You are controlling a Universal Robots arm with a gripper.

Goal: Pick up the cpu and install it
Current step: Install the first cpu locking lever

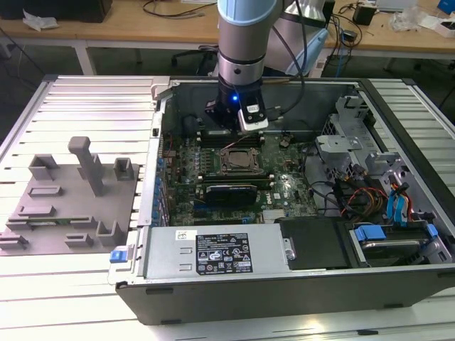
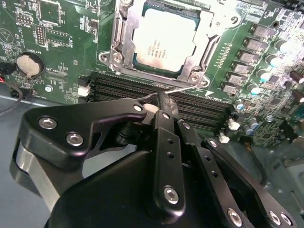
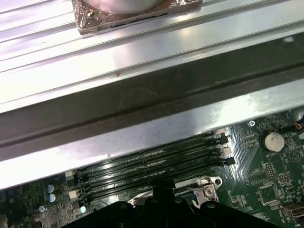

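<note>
We see the cpu (image 2: 164, 40) seated in the socket (image 2: 118, 45); gripper (image 2: 163, 102) jaws together, apparently on the lever (image 2: 183, 87); we'd press steadily.

you're looking at an arm (image 1: 242, 35) with a pale blue-grey upper sleeve and a silver metal band beneath it, then a black wrist carrying a small blue light. a white-and-grey block sits on the wrist's side, and black cables trail off behind. the gripper (image 2: 164, 102) is matte black, its linkage plates rounded and studded with silver screws.
</note>
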